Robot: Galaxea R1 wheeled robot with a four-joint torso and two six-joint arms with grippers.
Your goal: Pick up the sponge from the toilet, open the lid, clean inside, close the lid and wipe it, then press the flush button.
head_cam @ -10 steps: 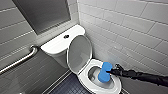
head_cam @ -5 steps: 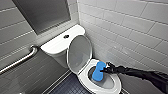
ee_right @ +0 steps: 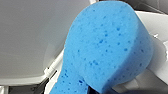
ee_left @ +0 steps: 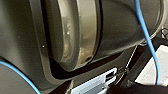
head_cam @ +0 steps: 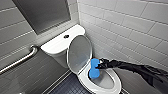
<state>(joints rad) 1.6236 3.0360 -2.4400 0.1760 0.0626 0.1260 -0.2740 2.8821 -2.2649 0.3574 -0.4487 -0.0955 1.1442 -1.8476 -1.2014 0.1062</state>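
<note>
Sponge point(head_cam: 94, 68): bright blue, soft and peanut-shaped, its face pitted with small pores; it hangs over the back part of the open bowl, just in front of the raised lid, with its lower end dipping inside the rim.
Right gripper point(head_cam: 99, 65): black, at the end of a black arm reaching in from the right; it is clamped on the sponge's side.
Toilet point(head_cam: 113, 85): white glossy ceramic, with an oval bowl standing open and a boxy tank behind it in the corner of the room.
Lid point(head_cam: 79, 53): white oval plastic, standing upright against the tank, its greyish underside facing the bowl.
Flush button point(head_cam: 66, 36): small, dark and round, in the middle of the flat white tank top.
Right wall point(head_cam: 130, 27): pale glossy rectangular tiles with thin grey joints.
Back wall point(head_cam: 15, 27): grey tiles, with a flat dark grey panel point(head_cam: 42, 15) above the tank.
Grab bar point(head_cam: 18, 61): a silver metal tube fixed low on the back wall, beside the tank.
Floor point(head_cam: 67, 86): small dark tiles beside the bowl.
</note>
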